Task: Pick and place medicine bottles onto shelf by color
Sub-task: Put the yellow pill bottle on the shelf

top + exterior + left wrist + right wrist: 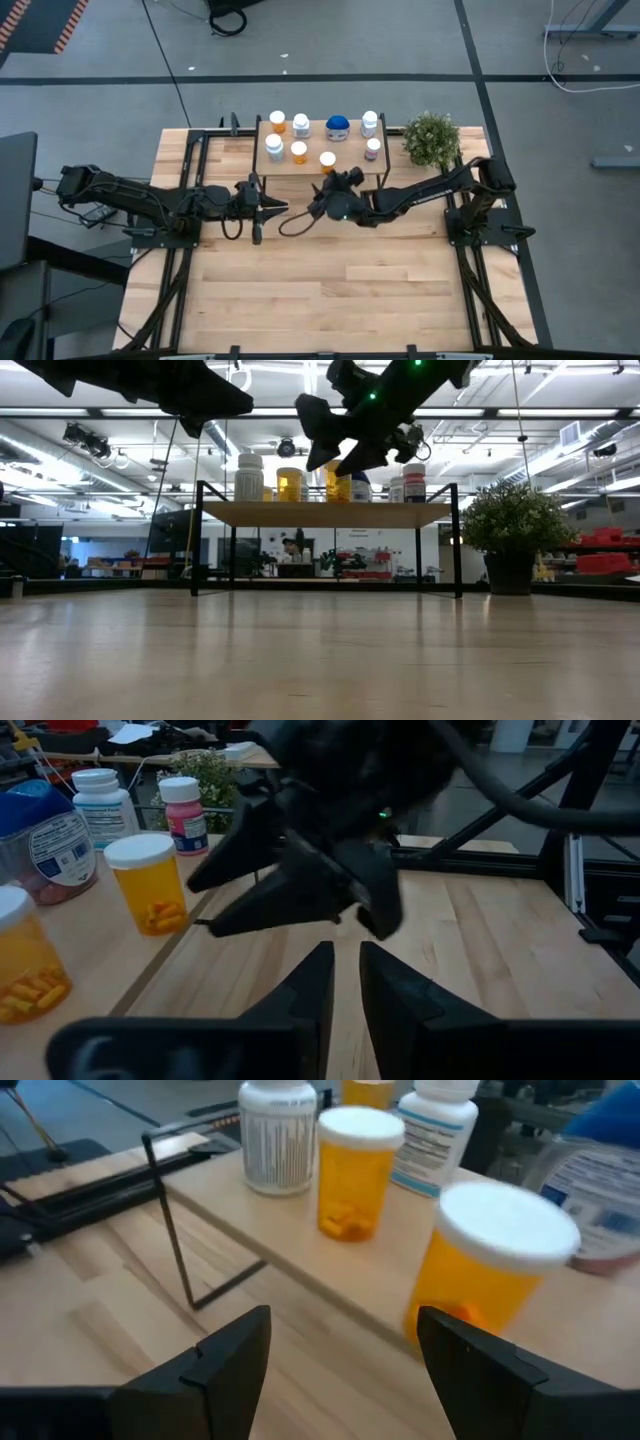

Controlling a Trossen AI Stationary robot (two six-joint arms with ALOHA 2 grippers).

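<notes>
The shelf point(350, 158) stands at the table's far side and carries several medicine bottles. Among them are an orange one point(327, 161) at the near edge, another orange one point(298, 152), white ones point(274, 147), a blue-topped one point(338, 127) and a pink one point(373, 149). My right gripper point(327, 187) hovers open just in front of the near-edge orange bottle point(495, 1270), which stands beside one finger with nothing between the fingers point(345, 1350). My left gripper point(270, 207) waits left of it, slightly open and empty point(345, 990).
A potted plant point(431, 138) stands on the table right of the shelf. Black frame rails point(190, 190) run along the table's left and right sides. Bare wooden tabletop point(340, 290) stretches toward the near edge.
</notes>
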